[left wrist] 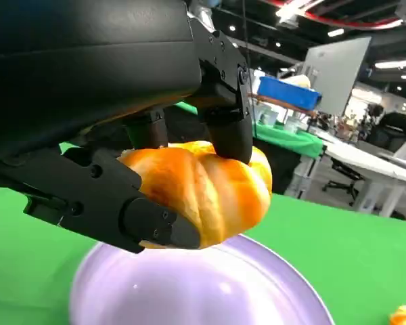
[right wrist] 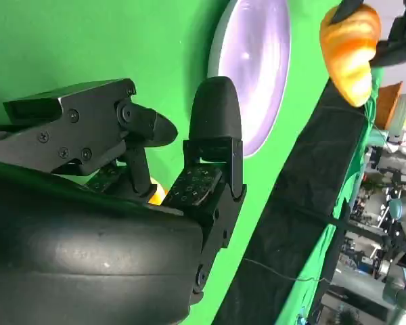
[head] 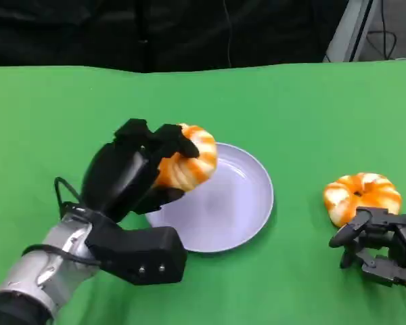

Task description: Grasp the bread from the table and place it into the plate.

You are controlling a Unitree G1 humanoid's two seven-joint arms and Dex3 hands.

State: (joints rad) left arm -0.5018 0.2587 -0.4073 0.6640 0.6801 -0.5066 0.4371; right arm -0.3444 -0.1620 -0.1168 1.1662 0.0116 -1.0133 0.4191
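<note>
The left hand (head: 139, 169) grips the bread (head: 187, 157) above the plate's (head: 254, 203) edge — the right hand (head: 382, 247), fingers apart and holding nothing, rests beside a second bread (head: 362, 195).

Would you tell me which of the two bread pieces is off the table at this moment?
The bread in the left hand: that bread is gripped above the plate edge. The other bread lies on the green table by the right hand.

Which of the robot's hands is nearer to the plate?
Left. The left hand holds a bread over the plate rim; the right hand sits apart, beside another bread.
</note>
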